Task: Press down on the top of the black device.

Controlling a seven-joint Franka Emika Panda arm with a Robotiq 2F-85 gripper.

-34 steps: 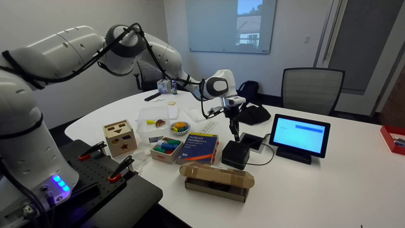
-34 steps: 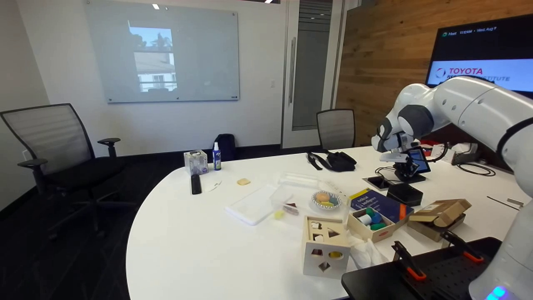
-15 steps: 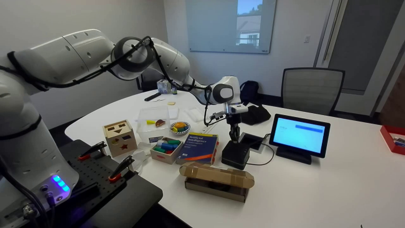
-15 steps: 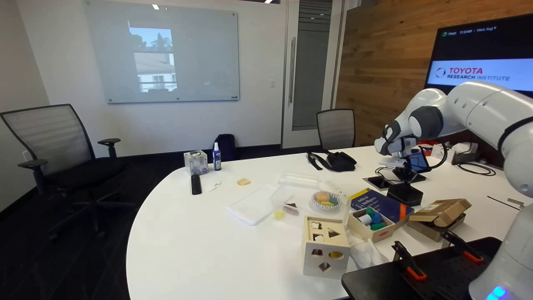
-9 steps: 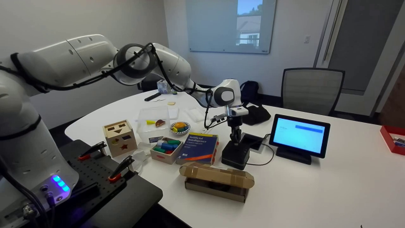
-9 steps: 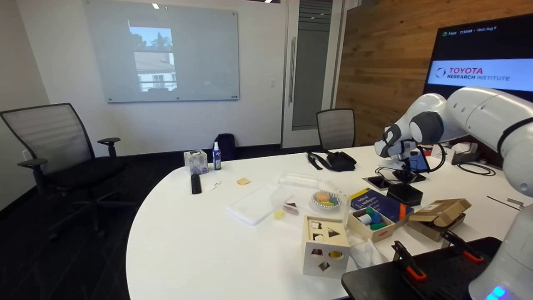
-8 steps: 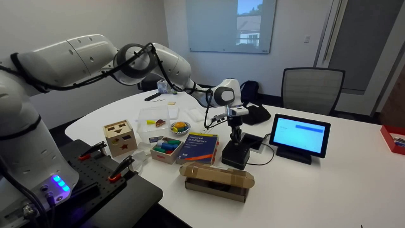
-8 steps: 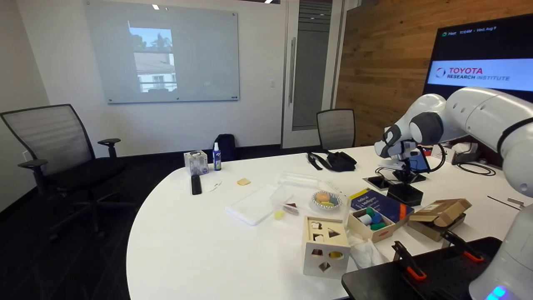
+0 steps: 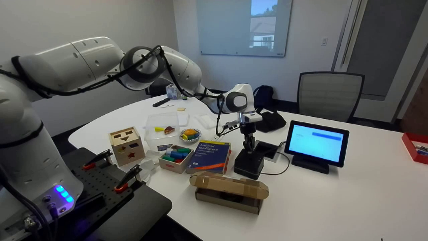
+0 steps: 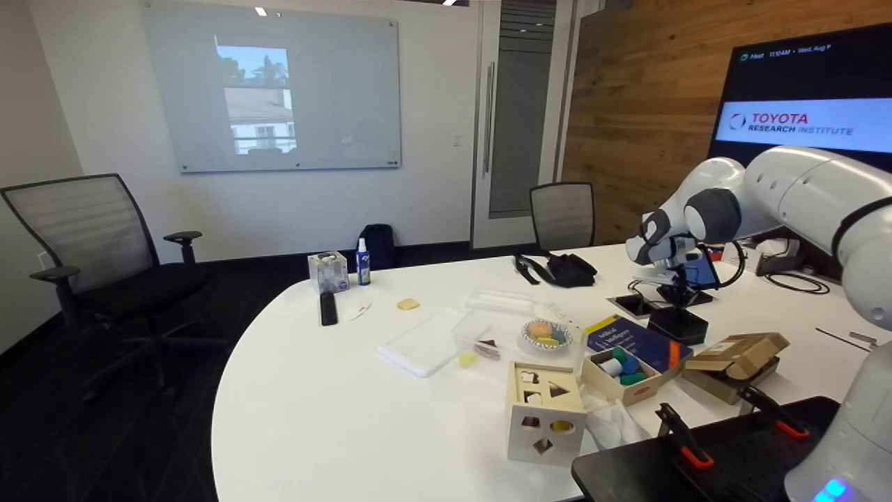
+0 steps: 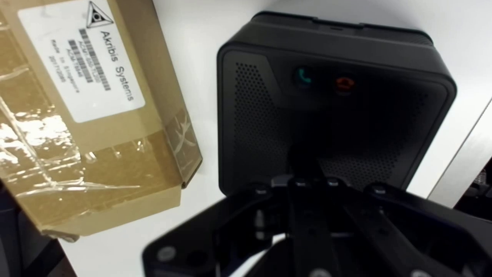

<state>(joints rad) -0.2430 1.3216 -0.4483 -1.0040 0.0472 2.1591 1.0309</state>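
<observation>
A white robot arm (image 9: 182, 67) has dark-grey rings (image 9: 129, 72), black cables (image 9: 80, 90), blue lights (image 9: 65, 193) near the tabletop edge (image 9: 195, 227), and a screw-studded black gripper (image 11: 305, 157).

The white table (image 9: 317, 207) carries a book (image 9: 211, 155). Near the book lie the device (image 9: 246, 169), a carton (image 9: 230, 187) and a tray (image 9: 172, 167).

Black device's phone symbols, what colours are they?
Green symbol and red symbol, clearest in the wrist view.
</observation>
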